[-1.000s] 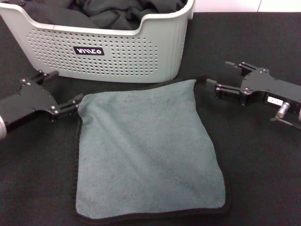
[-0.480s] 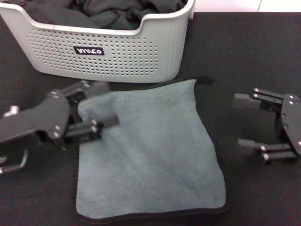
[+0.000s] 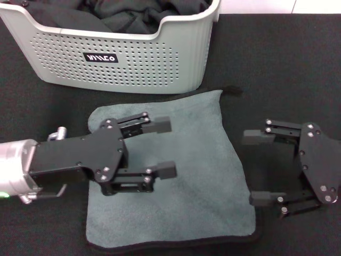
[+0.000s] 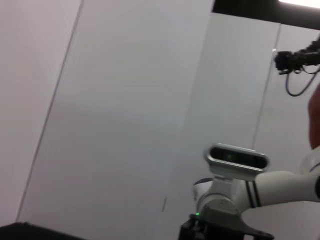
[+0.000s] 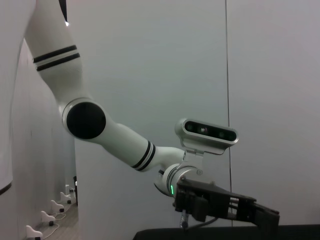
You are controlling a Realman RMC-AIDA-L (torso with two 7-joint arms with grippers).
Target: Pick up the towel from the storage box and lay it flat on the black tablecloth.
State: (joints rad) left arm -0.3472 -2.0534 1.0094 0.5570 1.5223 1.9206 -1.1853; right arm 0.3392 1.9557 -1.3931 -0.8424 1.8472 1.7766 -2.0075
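The grey-teal towel [image 3: 208, 170] with a black stitched border lies flat on the black tablecloth [image 3: 287, 64], just in front of the light grey storage box [image 3: 133, 72]. My left gripper [image 3: 162, 148] is open and empty, and hovers over the towel's left half, turned on its side. My right gripper [image 3: 257, 168] is open and empty, just off the towel's right edge over the tablecloth. The right wrist view shows my left arm [image 5: 100, 130] against a wall. The left wrist view shows a wall and my right wrist [image 4: 235, 200].
Plain black garments [image 3: 133, 13] fill the storage box, which stands at the back left. The tablecloth spreads on all sides of the towel. A pale floor strip [image 3: 256, 5] shows beyond the table's far edge.
Both grippers have risen, turning on their sides. The left now hangs over the towel. The towel stays flat.
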